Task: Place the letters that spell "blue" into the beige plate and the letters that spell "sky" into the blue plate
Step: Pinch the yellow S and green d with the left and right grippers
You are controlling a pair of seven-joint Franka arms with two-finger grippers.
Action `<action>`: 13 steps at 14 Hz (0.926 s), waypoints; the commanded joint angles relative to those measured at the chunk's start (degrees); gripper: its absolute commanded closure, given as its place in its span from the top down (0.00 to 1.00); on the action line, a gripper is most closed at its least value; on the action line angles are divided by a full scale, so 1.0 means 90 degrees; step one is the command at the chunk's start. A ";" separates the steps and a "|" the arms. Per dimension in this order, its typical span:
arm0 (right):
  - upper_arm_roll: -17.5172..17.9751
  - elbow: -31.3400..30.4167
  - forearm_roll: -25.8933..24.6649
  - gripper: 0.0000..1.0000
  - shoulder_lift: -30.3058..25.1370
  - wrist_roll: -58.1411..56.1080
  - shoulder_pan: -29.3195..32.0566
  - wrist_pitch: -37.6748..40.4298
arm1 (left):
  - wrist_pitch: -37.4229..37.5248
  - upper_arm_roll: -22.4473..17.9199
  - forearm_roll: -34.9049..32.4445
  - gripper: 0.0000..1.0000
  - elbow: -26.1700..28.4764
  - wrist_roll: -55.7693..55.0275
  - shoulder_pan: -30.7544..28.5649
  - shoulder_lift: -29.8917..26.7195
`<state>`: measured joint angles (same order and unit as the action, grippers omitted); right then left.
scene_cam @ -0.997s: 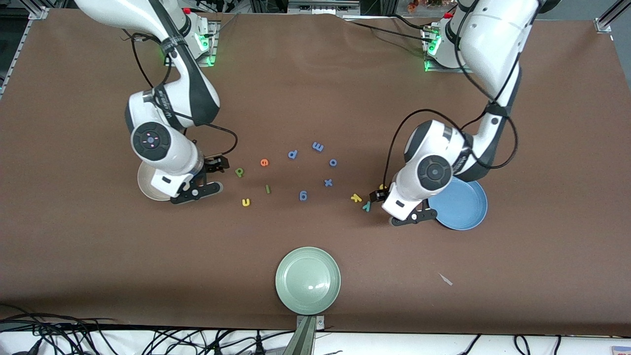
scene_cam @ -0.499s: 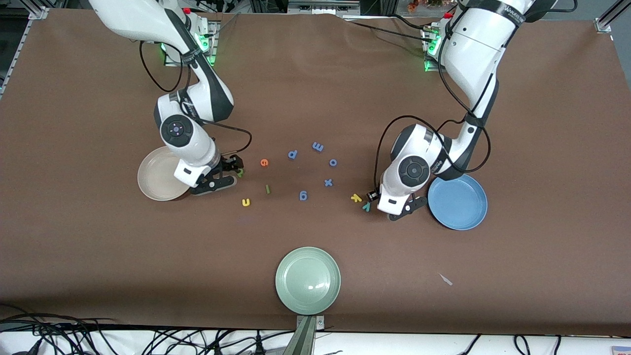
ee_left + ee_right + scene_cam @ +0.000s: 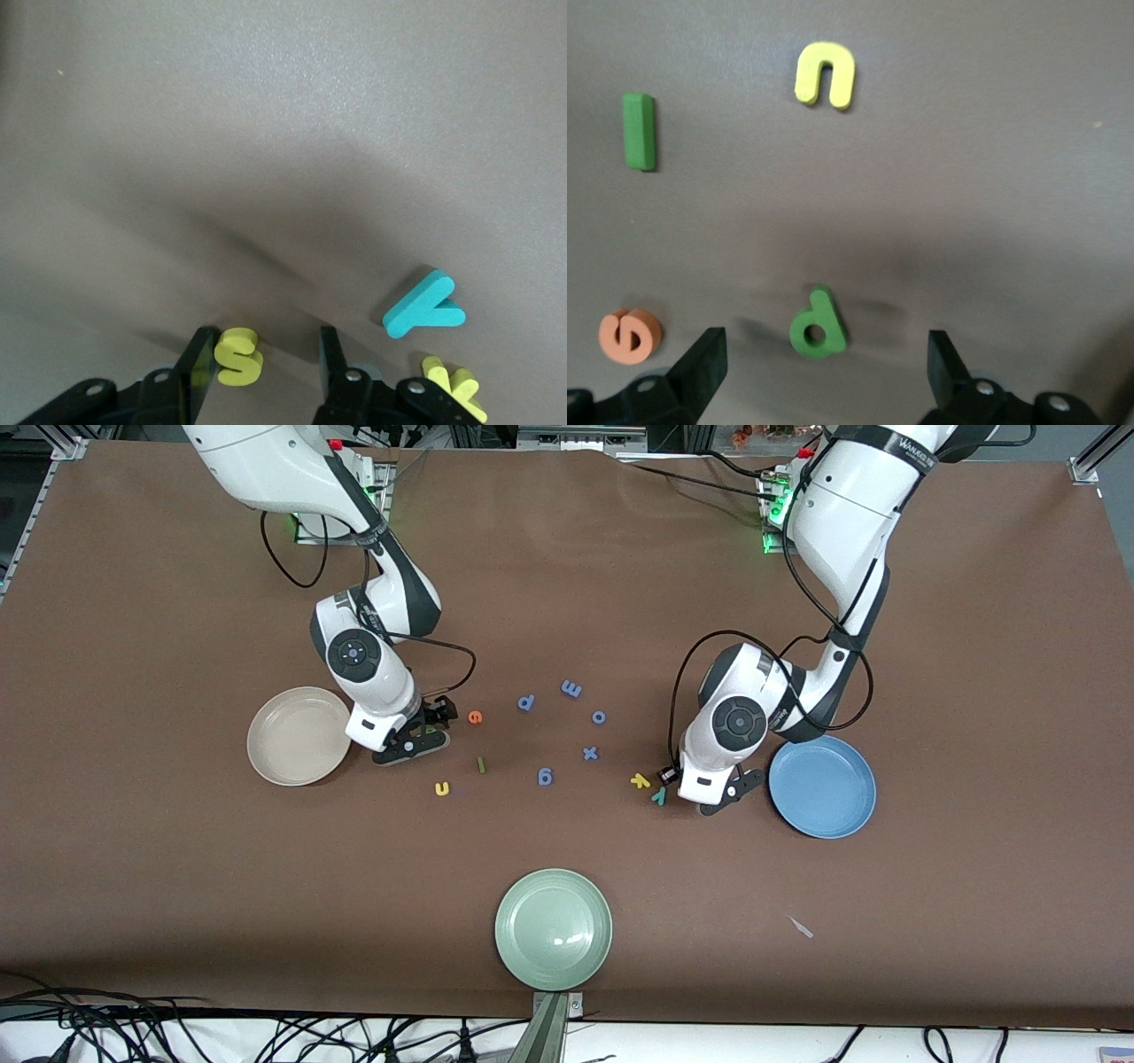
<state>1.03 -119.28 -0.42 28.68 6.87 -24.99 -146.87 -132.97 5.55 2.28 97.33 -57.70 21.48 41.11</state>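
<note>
starting both first picks at once, by the look of it: no letter sits in either plate yet. left pincer is low over the counter beside the blue plate, its fingers either side of the yellow s, one finger close against it and the other with a gap; not clamped on it as far as i can see. the s is hidden under the wrist in the front view. teal y and yellow k lie just beside, nearer the middle of the counter. right pincer is low beside the beige plate, spread wide with the green b lying between its fingers, untouched. orange e lies near one finger; olive l bar and yellow u are nearer the front camera. next move, in my judgement: pinch each letter squarely, lift clear, carry to the neighbouring plate without nudging the e or y. letters are small foam cut-outs, thick-edged, matt, likely soft and light, so a squeeze may deform or flip them. plates are smooth, round, shallow, raised rims. counter cover is brown and matt. blue letters and a pale green plate stay out of it.
</note>
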 commanded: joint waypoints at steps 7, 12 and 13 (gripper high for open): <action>-0.0017 -0.0136 0.0056 0.49 0.0075 0.0047 -0.0124 -0.0224 | 0.0233 -0.0051 -0.0136 0.04 0.0143 -0.0064 0.0035 -0.0193; -0.0017 -0.0126 0.0056 0.08 0.0066 0.0047 -0.0124 -0.0224 | 0.1237 -0.0090 -0.0146 0.04 -0.0150 0.0950 -0.0510 -0.0661; -0.0017 -0.0097 0.0056 0.02 0.0017 0.0027 -0.0114 -0.0195 | 0.1355 -0.0099 -0.0146 0.04 -0.0151 0.1232 -0.0589 -0.0729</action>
<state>0.90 -119.59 -0.43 28.94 6.87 -25.49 -147.87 -124.34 4.46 2.18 95.98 -51.49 18.46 37.12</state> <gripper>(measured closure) 0.714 0.789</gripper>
